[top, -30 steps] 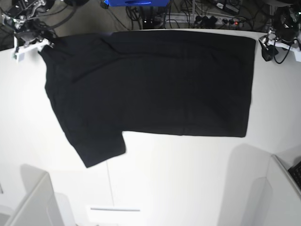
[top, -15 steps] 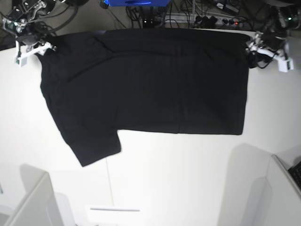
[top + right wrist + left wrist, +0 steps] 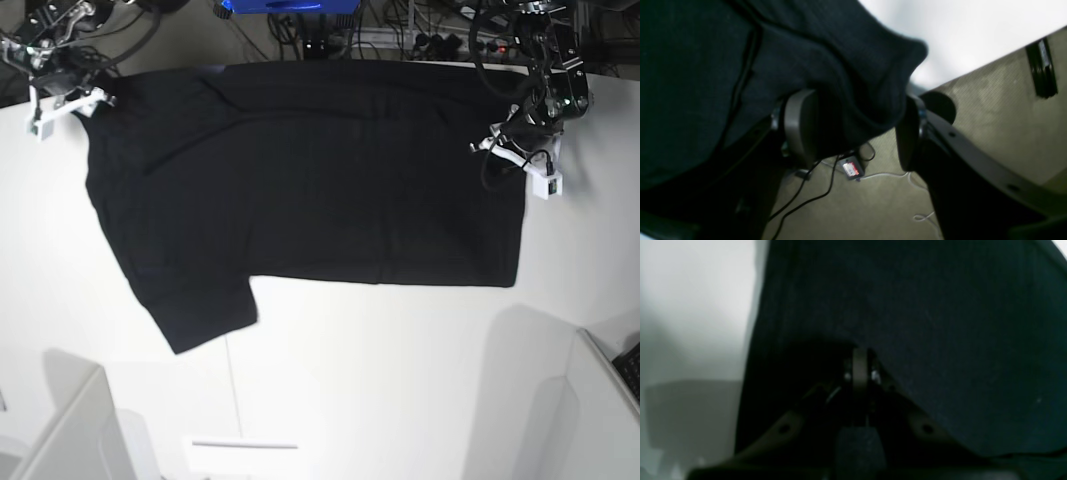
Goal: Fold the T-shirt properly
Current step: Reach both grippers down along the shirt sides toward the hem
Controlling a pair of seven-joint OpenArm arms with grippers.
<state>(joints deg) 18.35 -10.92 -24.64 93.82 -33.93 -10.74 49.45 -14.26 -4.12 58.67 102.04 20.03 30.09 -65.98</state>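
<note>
The black T-shirt (image 3: 320, 170) lies spread flat on the white table (image 3: 400, 380), one sleeve pointing to the front left. My left gripper (image 3: 495, 150) sits on the shirt's right edge near the far corner. In the left wrist view its fingers (image 3: 860, 363) are pressed together with the black cloth (image 3: 940, 323) pinched at their tips. My right gripper (image 3: 70, 95) is at the shirt's far left corner. In the right wrist view its jaws (image 3: 853, 130) stand apart, and a bunched fold of the cloth (image 3: 857, 83) hangs between the two pads.
Beyond the table's far edge are the floor, cables (image 3: 806, 200) and a blue object (image 3: 290, 5). Grey box shapes stand at the front left (image 3: 70, 430) and front right (image 3: 590, 410) corners. A power strip (image 3: 450, 42) lies behind the table.
My left gripper has come in from beyond the right edge onto the shirt and shut there. The right gripper stays at the far left corner, its jaws a little wider.
</note>
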